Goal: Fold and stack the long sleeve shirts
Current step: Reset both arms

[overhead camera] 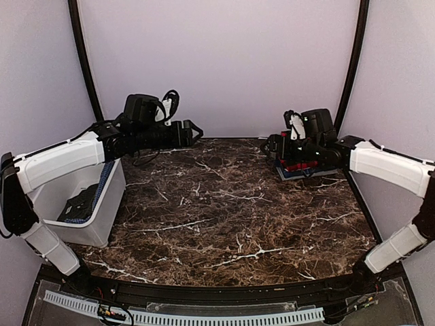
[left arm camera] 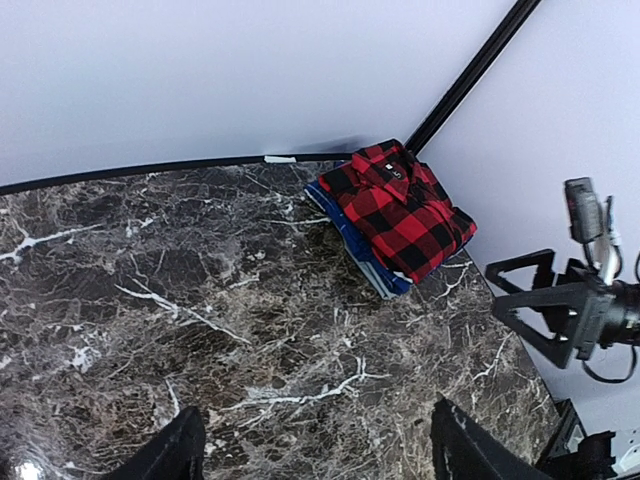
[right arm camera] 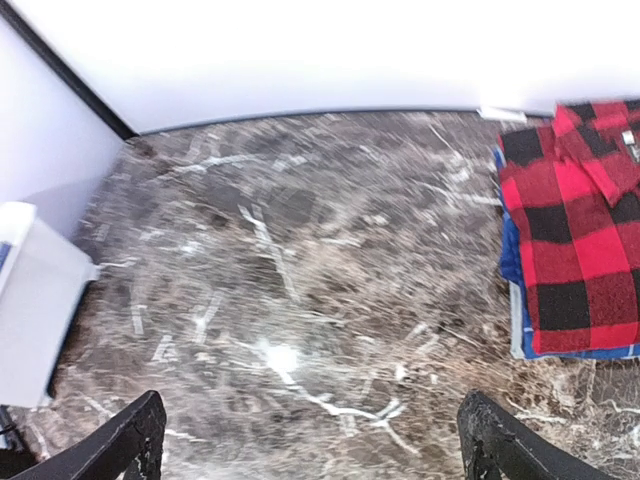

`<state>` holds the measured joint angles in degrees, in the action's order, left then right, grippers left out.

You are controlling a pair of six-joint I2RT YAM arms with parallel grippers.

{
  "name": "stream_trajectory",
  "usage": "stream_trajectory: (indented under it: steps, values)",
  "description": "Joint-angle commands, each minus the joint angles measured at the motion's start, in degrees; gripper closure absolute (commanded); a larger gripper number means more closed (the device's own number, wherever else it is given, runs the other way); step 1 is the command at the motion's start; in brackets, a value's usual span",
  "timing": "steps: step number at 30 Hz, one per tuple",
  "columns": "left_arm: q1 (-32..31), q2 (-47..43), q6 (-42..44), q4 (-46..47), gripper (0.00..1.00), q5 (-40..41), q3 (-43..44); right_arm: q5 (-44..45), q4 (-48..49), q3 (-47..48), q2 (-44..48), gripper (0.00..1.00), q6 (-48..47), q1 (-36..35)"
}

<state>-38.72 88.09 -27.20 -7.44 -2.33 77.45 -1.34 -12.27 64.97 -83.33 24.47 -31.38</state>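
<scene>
The red-and-black checked shirt (left arm camera: pixel 400 212) lies folded on top of the folded blue plaid shirt (left arm camera: pixel 358 248) in the table's far right corner. The stack also shows in the right wrist view, red shirt (right arm camera: pixel 575 262) over blue shirt (right arm camera: pixel 510 262), and in the top view (overhead camera: pixel 302 168) partly behind my right arm. My left gripper (overhead camera: pixel 194 132) hovers open and empty over the far left of the table, its fingertips (left arm camera: pixel 178 452) wide apart. My right gripper (overhead camera: pixel 269 147) hovers open and empty just left of the stack, its fingertips (right arm camera: pixel 138 442) wide apart.
A white bin (overhead camera: pixel 87 207) with blue-patterned cloth and a dark item inside stands at the table's left edge; it also shows in the right wrist view (right arm camera: pixel 30 315). The dark marble table (overhead camera: pixel 224 217) is ringed by black frame posts (overhead camera: pixel 83 61) and white walls.
</scene>
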Motion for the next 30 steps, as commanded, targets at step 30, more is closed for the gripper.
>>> stream_trajectory:
  steps: [30]
  values:
    - [0.4, -27.6, 5.1, 4.5, 0.01, 17.2, -21.9, 9.0, 3.3, -11.9, 29.5, 0.01, -1.8, -2.6]
